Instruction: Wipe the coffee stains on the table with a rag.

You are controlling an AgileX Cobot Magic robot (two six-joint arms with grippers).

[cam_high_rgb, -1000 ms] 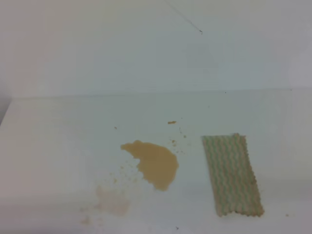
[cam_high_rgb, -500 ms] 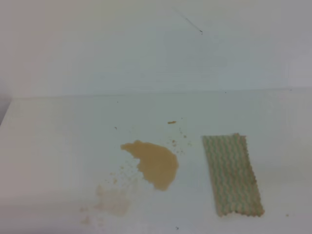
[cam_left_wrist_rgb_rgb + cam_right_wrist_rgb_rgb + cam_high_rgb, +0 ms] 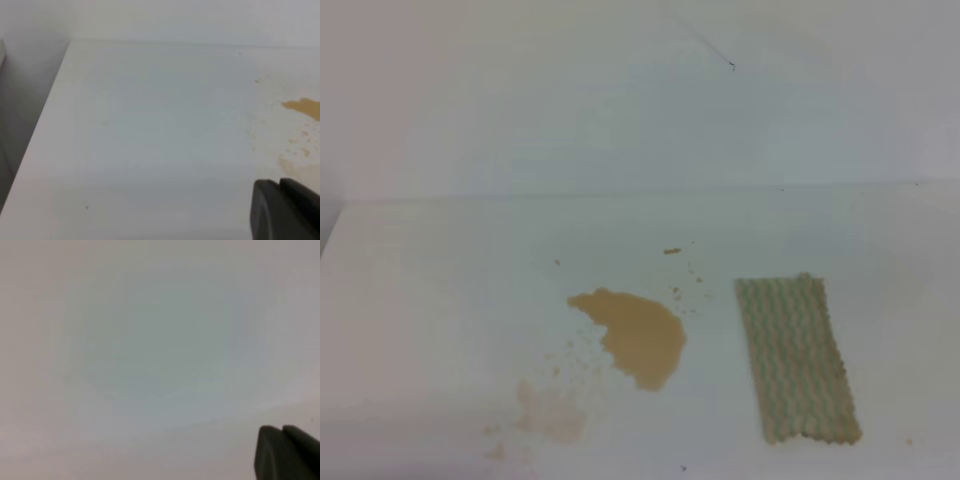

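Exterior high view: the table carries the coffee stains, a solid tan puddle near the middle with a paler speckled smear toward the front left and small specks around it. The rag lies flat just right of the puddle, apart from it. No arm appears.

Left wrist view: the left gripper shows only as a dark corner at lower right; whether its fingers are released or clenched cannot be told. The stains sit at the right edge.

Right wrist view: the right gripper is a dark corner against blank white; finger state cannot be told.
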